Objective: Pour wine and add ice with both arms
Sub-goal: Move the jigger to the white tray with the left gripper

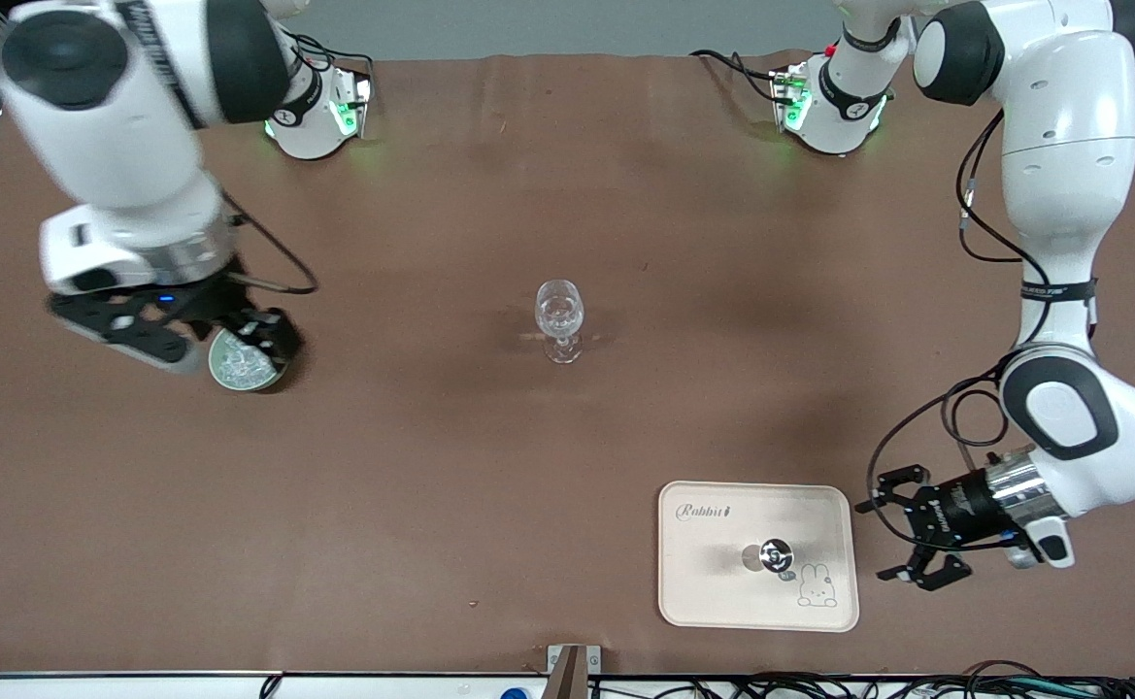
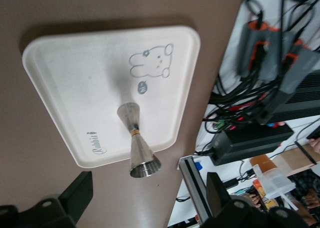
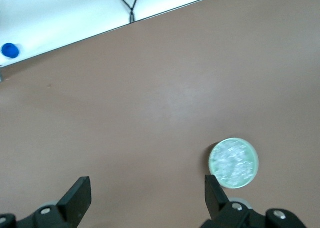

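Note:
A clear stemmed glass stands upright at the table's middle. A small round green-rimmed cup heaped with ice sits toward the right arm's end. My right gripper hovers over it, open and empty. In the right wrist view the cup lies just outside one finger. My left gripper is open and empty beside a cream tray with a rabbit print. A steel jigger stands on the tray. In the left wrist view the jigger lies ahead of the open jaws.
The tray lies near the table edge closest to the front camera. Off that edge are an aluminium rail, cables and a black power box. The arm bases stand farthest from the front camera.

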Action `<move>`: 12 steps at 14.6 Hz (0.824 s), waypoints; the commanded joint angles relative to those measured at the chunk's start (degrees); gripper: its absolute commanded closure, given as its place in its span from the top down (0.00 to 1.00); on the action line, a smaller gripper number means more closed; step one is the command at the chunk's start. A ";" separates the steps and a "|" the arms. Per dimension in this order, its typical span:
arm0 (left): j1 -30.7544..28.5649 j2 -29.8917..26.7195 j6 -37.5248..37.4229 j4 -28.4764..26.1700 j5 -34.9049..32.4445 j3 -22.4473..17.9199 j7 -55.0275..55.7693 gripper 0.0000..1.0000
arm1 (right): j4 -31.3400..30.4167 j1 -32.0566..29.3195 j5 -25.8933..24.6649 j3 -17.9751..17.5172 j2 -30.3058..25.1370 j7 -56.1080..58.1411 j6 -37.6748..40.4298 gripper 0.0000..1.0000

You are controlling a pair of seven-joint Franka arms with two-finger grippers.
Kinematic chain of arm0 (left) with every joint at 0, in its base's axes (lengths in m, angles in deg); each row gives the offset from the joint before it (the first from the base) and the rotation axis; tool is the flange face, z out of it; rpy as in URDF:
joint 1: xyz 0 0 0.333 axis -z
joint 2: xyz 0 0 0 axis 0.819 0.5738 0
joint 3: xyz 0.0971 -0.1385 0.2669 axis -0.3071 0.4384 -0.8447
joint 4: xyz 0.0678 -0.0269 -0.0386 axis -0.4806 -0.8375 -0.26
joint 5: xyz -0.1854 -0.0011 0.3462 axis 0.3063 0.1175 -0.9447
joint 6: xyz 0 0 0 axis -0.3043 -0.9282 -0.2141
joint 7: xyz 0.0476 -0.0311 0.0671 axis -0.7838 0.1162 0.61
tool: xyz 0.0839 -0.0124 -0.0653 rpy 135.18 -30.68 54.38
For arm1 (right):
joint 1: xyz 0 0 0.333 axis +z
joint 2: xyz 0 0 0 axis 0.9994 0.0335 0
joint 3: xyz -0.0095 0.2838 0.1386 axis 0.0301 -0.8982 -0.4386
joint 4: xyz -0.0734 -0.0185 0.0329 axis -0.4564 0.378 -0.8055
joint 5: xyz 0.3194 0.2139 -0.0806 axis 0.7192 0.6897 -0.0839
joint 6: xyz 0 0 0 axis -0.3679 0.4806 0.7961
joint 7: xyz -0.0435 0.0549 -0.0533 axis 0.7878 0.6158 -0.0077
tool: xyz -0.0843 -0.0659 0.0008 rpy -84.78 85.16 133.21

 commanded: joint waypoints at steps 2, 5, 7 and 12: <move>-0.55 -5.63 -5.16 -1.24 -6.80 -3.01 -5.45 1.00 | -1.80 1.29 6.86 13.47 -4.93 16.75 3.55 1.00; -0.73 -10.82 -6.67 -1.42 -21.63 -2.49 -15.18 1.00 | -2.33 -3.25 9.94 16.68 -7.74 29.43 6.56 1.00; -0.90 -14.25 -7.97 -2.03 -28.43 -1.96 -22.31 1.00 | -2.33 -6.25 11.52 16.76 -9.59 32.88 9.28 1.00; -0.64 -22.33 -11.23 -2.39 -48.37 3.65 -31.05 1.00 | -1.54 -7.67 12.14 16.76 -10.04 34.03 11.84 1.00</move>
